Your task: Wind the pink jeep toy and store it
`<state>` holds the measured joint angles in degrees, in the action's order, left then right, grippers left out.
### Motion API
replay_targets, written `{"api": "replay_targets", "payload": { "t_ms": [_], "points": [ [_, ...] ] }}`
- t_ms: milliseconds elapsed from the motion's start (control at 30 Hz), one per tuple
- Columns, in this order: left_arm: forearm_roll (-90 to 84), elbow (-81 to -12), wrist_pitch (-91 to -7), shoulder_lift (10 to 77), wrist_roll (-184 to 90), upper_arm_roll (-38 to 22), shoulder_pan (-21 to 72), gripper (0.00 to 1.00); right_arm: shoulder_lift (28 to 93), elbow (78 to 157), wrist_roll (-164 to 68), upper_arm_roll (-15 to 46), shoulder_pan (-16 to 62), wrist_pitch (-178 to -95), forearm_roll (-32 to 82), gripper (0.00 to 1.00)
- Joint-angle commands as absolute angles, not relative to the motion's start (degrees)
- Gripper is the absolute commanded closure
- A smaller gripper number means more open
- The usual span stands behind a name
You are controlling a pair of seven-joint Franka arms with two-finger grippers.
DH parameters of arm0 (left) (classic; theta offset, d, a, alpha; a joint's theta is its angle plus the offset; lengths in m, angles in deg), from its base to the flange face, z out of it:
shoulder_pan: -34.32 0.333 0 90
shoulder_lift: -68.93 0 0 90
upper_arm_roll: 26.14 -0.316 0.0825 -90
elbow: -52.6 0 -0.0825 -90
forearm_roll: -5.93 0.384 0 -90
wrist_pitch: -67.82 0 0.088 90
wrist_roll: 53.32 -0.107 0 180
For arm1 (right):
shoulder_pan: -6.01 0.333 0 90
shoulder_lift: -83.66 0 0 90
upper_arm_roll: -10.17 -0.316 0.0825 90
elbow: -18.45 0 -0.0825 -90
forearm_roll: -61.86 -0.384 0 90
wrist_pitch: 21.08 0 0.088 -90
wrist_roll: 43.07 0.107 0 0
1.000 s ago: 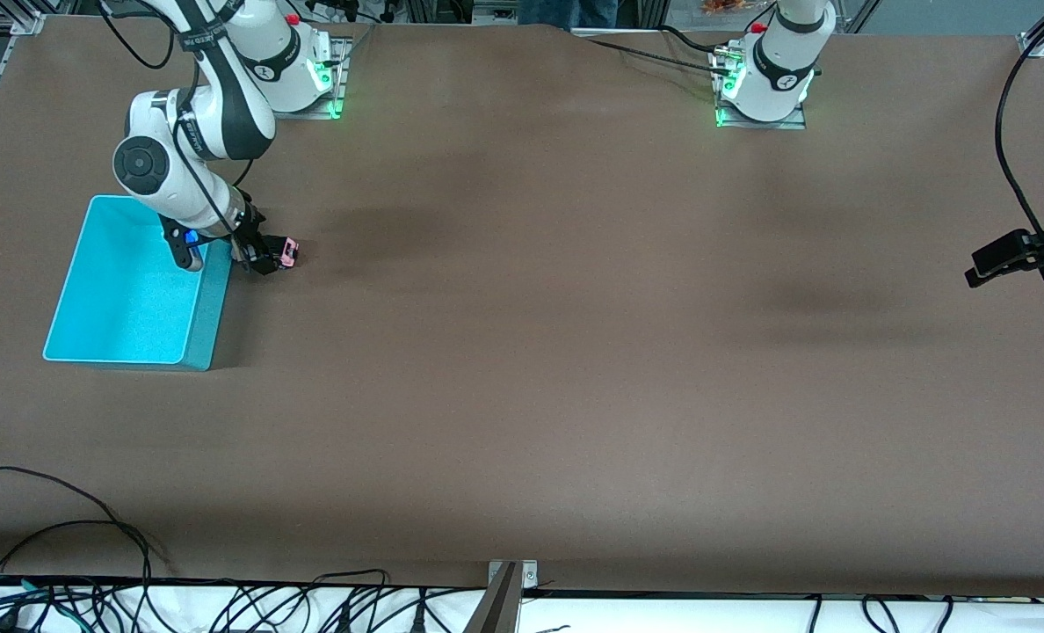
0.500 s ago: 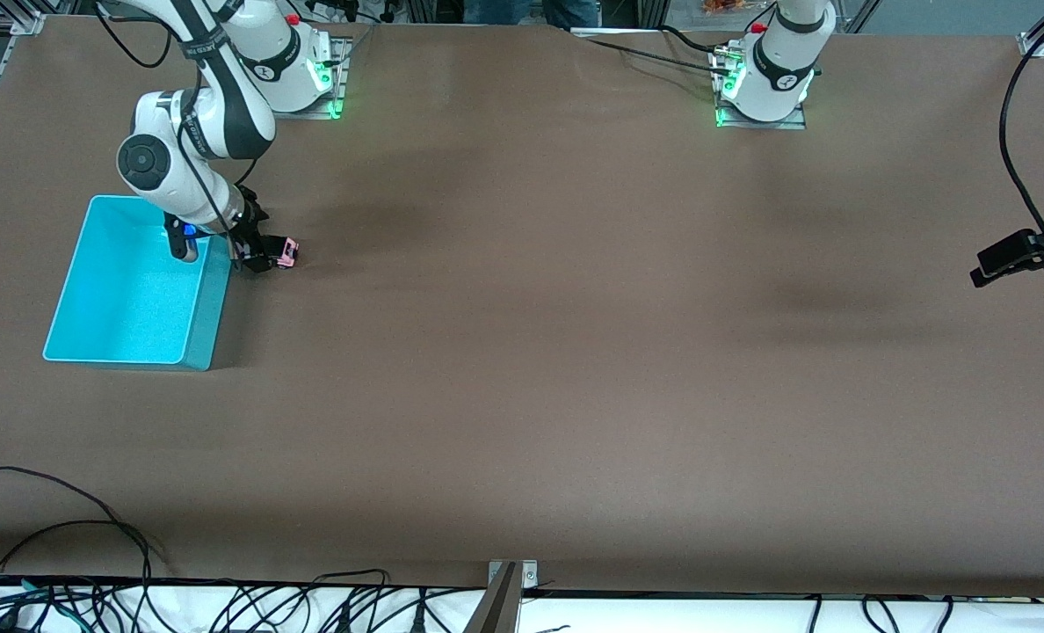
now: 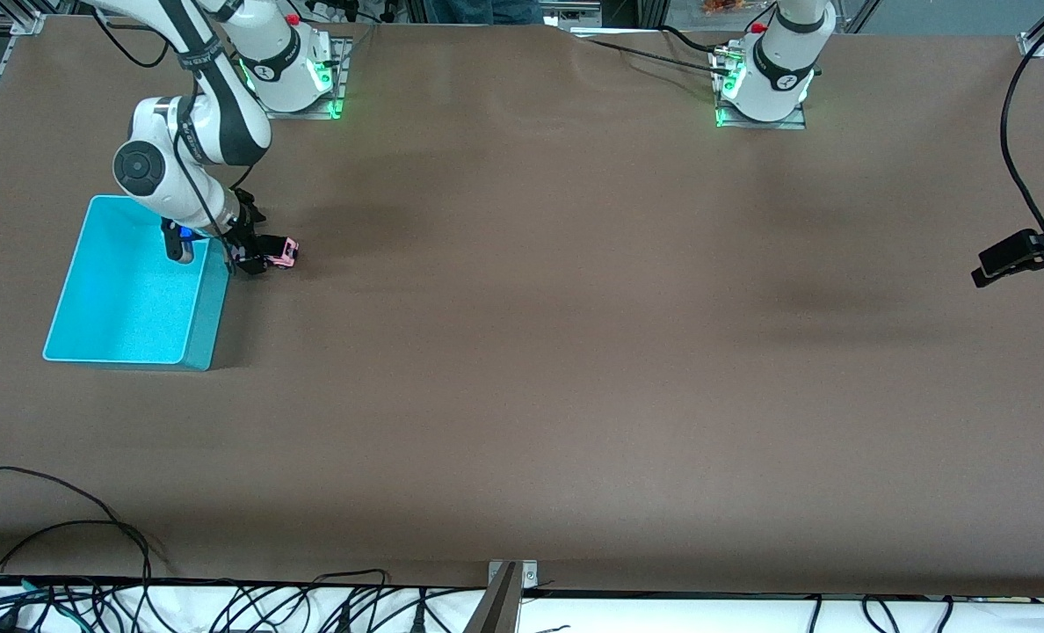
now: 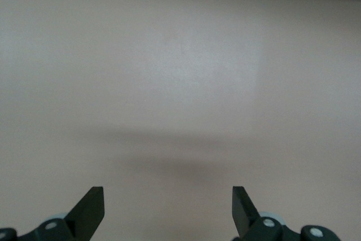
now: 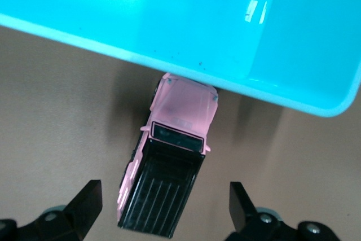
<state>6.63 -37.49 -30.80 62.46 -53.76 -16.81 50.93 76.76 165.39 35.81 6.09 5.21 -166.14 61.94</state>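
Right tool [image 5: 163,207] wide open straddling the small boxy pink jeep toy [image 3: 286,253], nose against the turquoise plastic bin [image 3: 208,327] on the counter (likely pre-grasp); left tool [image 4: 168,207] open, waiting.

counter [image 3: 575,352]: brown, matt, cloth-like cover | bin [image 5: 225,32]: turquoise plastic, smooth, glossy, glints on its wall | toy jeep [image 5: 169,173]: smooth pink plastic, ribbed black roof | my right gripper [image 5: 166,207]: matt black fingers

The right tool [image 3: 257,258] has edged toward the turquoise bin [image 3: 208,316]; it has lowered slightly.
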Motion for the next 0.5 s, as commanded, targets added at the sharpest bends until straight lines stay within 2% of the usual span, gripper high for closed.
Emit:
{"api": "replay_targets", "payload": {
  "t_ms": [0, 267, 333, 400, 467],
  "points": [
    [5.14, -36.87, -30.27, 62.61, -55.43, -16.74, 51.28, 0.0, 75.83, 166.02, 36.82, 5.96, 5.13, -168.03, 61.16, 0.0],
    [5.14, -36.87, -30.27, 61.91, -55.43, -16.74, 51.1, 0.0, 74.87, 166.02, 37.17, 6.04, 5.04, -168.03, 61.42, 0.02],
    [5.14, -36.87, -30.27, 61.82, -55.43, -16.65, 51.1, 0.0, 74.87, 165.93, 37.26, 6.13, 5.04, -168.03, 61.42, 0.23],
    [5.14, -36.87, -30.27, 61.82, -55.43, -16.65, 51.02, 0.0, 74.95, 165.93, 37.18, 6.13, 5.04, -168.03, 61.42, 0.6],
    [5.14, -36.87, -30.35, 61.64, -55.43, -16.65, 50.93, 0.0, 75.13, 165.75, 37.26, 6.13, 5.04, -167.95, 61.51, 0.83]
  ]
}}
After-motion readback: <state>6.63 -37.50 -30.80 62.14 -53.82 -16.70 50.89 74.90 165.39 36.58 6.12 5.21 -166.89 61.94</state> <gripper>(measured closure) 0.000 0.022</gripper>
